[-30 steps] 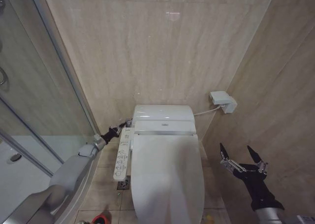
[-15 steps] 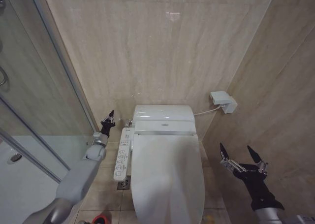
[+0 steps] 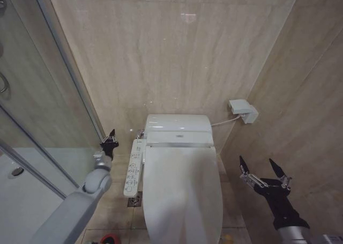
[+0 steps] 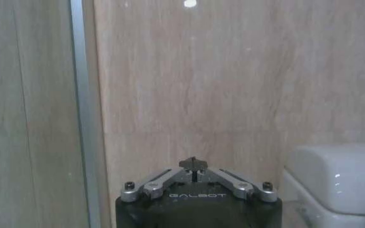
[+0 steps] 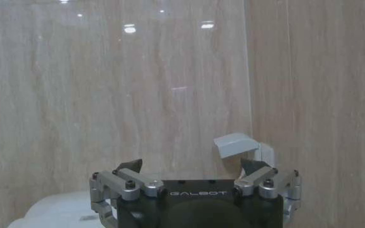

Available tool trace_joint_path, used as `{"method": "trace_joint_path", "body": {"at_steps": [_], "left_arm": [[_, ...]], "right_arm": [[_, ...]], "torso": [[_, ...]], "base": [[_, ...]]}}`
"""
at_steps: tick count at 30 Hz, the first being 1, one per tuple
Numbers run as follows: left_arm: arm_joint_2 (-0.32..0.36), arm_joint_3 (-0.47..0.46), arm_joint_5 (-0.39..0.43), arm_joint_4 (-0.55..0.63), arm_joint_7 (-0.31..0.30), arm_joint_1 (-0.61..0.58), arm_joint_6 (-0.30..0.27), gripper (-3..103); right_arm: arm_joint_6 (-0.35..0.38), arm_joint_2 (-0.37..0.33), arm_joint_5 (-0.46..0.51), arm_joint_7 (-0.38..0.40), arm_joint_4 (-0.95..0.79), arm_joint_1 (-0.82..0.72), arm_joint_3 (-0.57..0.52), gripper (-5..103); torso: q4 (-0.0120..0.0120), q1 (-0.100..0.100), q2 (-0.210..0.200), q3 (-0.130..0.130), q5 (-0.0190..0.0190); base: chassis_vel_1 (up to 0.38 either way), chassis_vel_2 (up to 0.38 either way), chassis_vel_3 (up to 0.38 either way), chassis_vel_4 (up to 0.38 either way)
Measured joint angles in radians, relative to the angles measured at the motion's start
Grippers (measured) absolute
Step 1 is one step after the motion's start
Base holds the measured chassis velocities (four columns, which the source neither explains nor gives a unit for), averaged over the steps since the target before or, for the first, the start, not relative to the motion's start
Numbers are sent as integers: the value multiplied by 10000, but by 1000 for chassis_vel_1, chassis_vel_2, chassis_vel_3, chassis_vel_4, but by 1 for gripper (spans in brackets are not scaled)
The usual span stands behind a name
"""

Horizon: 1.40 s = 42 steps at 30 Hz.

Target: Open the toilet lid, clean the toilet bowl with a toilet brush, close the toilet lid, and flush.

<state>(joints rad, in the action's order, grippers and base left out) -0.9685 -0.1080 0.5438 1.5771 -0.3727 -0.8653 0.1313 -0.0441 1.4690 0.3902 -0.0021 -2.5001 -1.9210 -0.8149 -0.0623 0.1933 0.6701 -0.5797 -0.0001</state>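
Note:
The toilet lid [image 3: 182,193] lies shut over the toilet bowl, which is hidden beneath it. The toilet's white rear housing [image 3: 178,130] stands against the wall and also shows in the left wrist view as the rear housing [image 4: 334,183]. My left gripper [image 3: 110,139] hovers left of the button panel [image 3: 134,166], near the shower frame, apart from the toilet. In its wrist view the left gripper [image 4: 194,164] is shut on nothing. To the right of the toilet my right gripper [image 3: 262,170] is open and empty, as the right gripper [image 5: 192,167] also shows in its wrist view. The toilet brush is out of view.
A glass shower enclosure [image 3: 59,88] with a metal frame bounds the left side. On the right wall hangs a white socket box [image 3: 244,110] with a cable. A floor drain [image 3: 135,201] sits beside the toilet, and a red holder cup [image 3: 110,238] peeks in at the bottom edge.
My left arm has drawn back from the toilet's rear left corner toward the shower frame, its gripper swinging up and then settling lower and further left. The right arm has not moved.

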Motion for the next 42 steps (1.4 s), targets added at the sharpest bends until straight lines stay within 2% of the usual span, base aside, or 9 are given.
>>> {"method": "trace_joint_path", "body": {"at_steps": [9,19,22,23,25,27,33,36,42], "left_arm": [[223,-565,27,1202,130,-947,165,0],[-191,-2247,-97,1757,487,-2405,397,0],[49,-2905,91,2450,1572,-3568,511,0],[49,-2905,91,2450,1572,-3568,511,0],[127,-3616,276,2650,3028,-4235,696,0],[82,-4304,383,2672,3923,-4552,750,0],[-306,-5325,508,2787,4571,-4910,819,0],[-968,-5717,455,2803,4823,-5027,1013,0],[-1619,-5565,141,3198,4816,-5243,1031,0]], "right_arm": [[0,0,0,0,0,0,0,100],[0,0,0,0,0,0,0,100],[0,1,0,0,0,0,0,100],[0,1,0,0,0,0,0,100],[1,1,0,0,0,0,0,100],[1,1,0,0,0,0,0,100],[0,0,0,0,0,0,0,100],[0,0,0,0,0,0,0,100],[0,0,0,0,0,0,0,100]], "torso": [[-2,0,0,0,0],[-3,0,0,-1,-2],[1,0,0,-1,2],[1,0,0,-1,2],[1,-1,0,-1,0],[-1,0,0,-1,0],[-3,0,0,-1,1],[-1,0,0,-1,0],[-3,1,0,-1,2]], "base": [[0,0,0,0],[0,0,0,0],[0,0,0,0],[0,0,0,0],[0,0,0,0],[0,0,0,0],[0,0,0,0],[0,0,0,0],[0,0,0,0]]}}
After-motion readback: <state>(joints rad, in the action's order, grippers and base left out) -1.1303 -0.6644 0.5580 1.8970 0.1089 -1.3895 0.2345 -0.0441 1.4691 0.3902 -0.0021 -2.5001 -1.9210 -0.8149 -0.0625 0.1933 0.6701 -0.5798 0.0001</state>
